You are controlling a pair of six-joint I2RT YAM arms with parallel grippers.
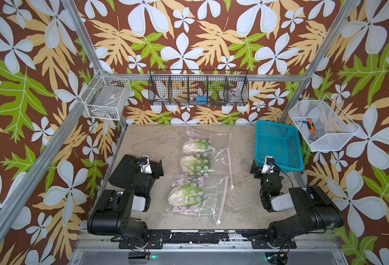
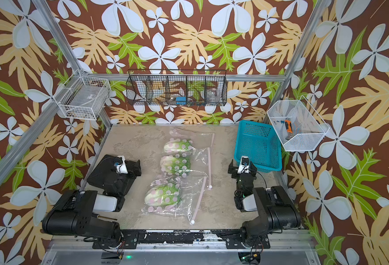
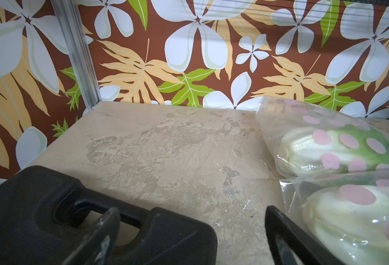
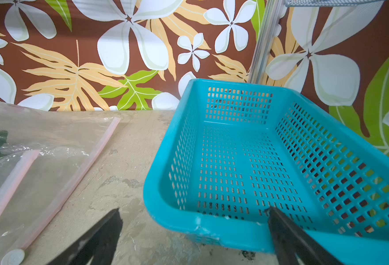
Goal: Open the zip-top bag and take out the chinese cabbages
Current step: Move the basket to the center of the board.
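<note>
Middle of the table (image 1: pixel 143 137), three chinese cabbages (image 1: pixel 195 164) sit in three polka-dot zip-top bags (image 1: pixel 220 156) that look zipped shut. They lie crosswise, white bases toward the left gripper (image 3: pixel 191 210) and pink zipper strips (image 1: pixel 229 163) toward the right gripper (image 4: pixel 194 212), so that arm's closer. Both grippers are splayed wide and empty. Plump heads, crinkly green tops.

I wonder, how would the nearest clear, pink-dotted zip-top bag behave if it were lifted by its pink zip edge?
The nearest clear pink-dotted bag looks thin and crinkled, so it would probably flop and sag. The white-and-green cabbage head inside would likely slide toward the low end. The glossy film may slip; the pink zip strip seems firmer.
</note>
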